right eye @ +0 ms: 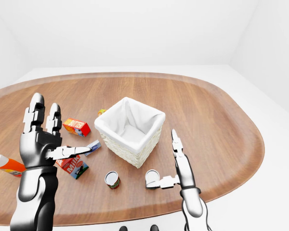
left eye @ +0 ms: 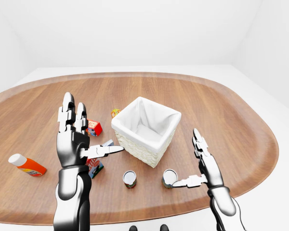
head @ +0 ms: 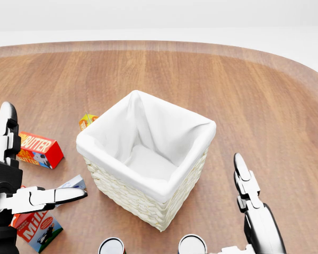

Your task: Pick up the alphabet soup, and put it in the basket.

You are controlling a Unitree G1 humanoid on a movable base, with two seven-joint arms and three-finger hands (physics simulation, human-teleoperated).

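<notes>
Two small cans stand on the wooden table below the basket: one with a red and green label [right eye: 112, 180] and one to its right [right eye: 152, 178]. I cannot tell from the labels which is the alphabet soup. The wicker basket [head: 132, 198] with a white cloth lining sits mid-table and holds nothing. My right hand [left eye: 190, 161] is open beside the right can [left eye: 169, 177], thumb tip at its side, fingers pointing up. At the left of the view, my left hand [left eye: 86, 137] is raised and open, holding nothing.
A red butter box [head: 40, 150], a milk carton [head: 37, 227], a small grey-blue box [head: 74, 183] and a small orange-green box [head: 87, 120] lie left of the basket. An orange bottle [left eye: 26, 164] lies at the far left. The table's rounded edge runs close below the cans.
</notes>
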